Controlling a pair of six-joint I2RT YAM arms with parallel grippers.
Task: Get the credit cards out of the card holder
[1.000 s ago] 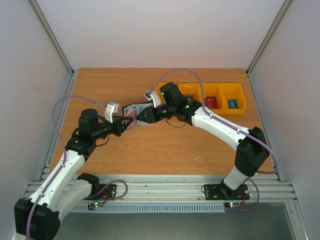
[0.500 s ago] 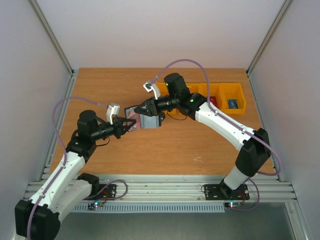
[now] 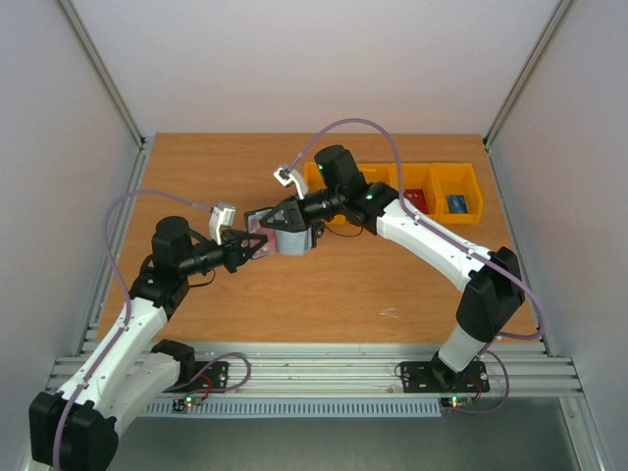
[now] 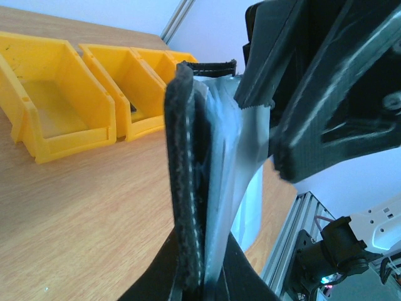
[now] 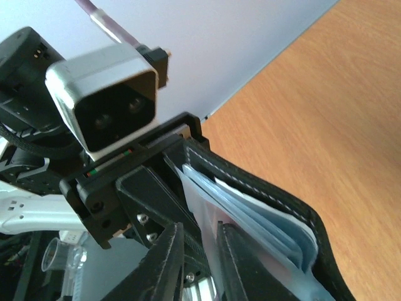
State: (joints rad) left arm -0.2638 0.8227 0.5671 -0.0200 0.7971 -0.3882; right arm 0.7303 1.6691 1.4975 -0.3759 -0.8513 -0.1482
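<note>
The card holder (image 3: 292,238) hangs in the air over mid-table, a black wallet with grey-blue inner leaves. My left gripper (image 3: 247,246) is shut on its stitched black edge (image 4: 185,175), which stands upright between the jaws of that gripper (image 4: 200,276). My right gripper (image 5: 203,251) comes in from the opposite side. Its jaws stand narrowly apart around a pale, faintly pink sleeve (image 5: 210,216), and a dark gap shows beside one finger. Pale blue layers (image 5: 269,219) fan out inside the black cover. A red credit card (image 3: 414,199) and a blue one (image 3: 456,204) lie in the bins.
A row of yellow bins (image 3: 461,177) stands at the back right of the wooden table, and shows as yellow bins (image 4: 62,106) in the left wrist view. The right gripper's black body (image 4: 326,94) is close against the wallet. Aluminium rails run along the near edge (image 3: 314,368).
The right gripper has swung to point left at the wallet and its jaws have narrowed around the inner sleeve. The grey-blue leaf now hangs open. The left gripper kept its hold.
</note>
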